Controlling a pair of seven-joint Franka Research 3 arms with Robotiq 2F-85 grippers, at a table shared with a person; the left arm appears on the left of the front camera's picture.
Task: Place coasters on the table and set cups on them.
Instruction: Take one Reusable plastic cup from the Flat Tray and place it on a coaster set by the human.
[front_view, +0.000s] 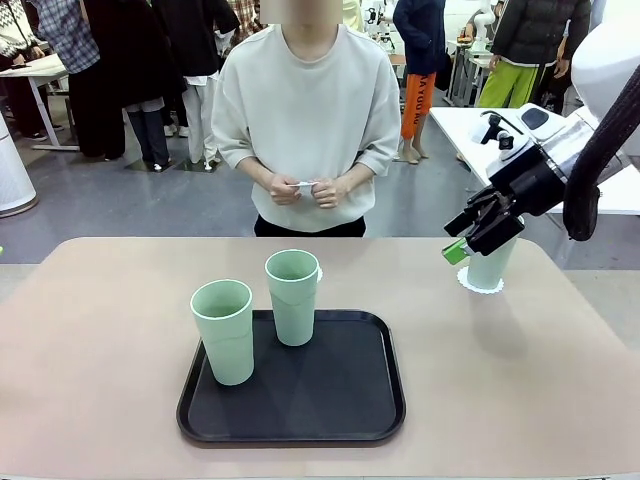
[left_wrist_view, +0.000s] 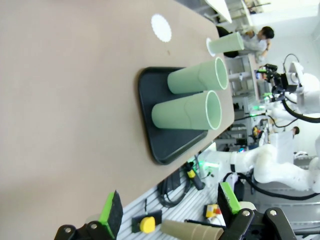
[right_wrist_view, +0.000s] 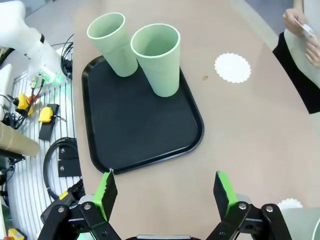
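Observation:
Two mint-green cups (front_view: 223, 330) (front_view: 292, 297) stand upright on the black tray (front_view: 330, 400). A third cup (front_view: 490, 266) stands on a white coaster (front_view: 479, 283) at the table's far right. My right gripper (front_view: 468, 236) hangs open just beside its top, holding nothing. In the right wrist view the right gripper (right_wrist_view: 165, 192) has nothing between its fingers, and that cup (right_wrist_view: 306, 221) sits outside them at the corner. A bare coaster (right_wrist_view: 232, 67) lies on the table (front_view: 100, 330) behind the tray. The left gripper (left_wrist_view: 170, 205) is open at the table's near edge.
The person stands at the far side, holding a thin white object (front_view: 303, 186) in both hands. In the left wrist view the bare coaster (left_wrist_view: 161, 27) lies beyond the tray (left_wrist_view: 165, 145). Bare tabletop stretches left of the tray and between the tray and the right cup.

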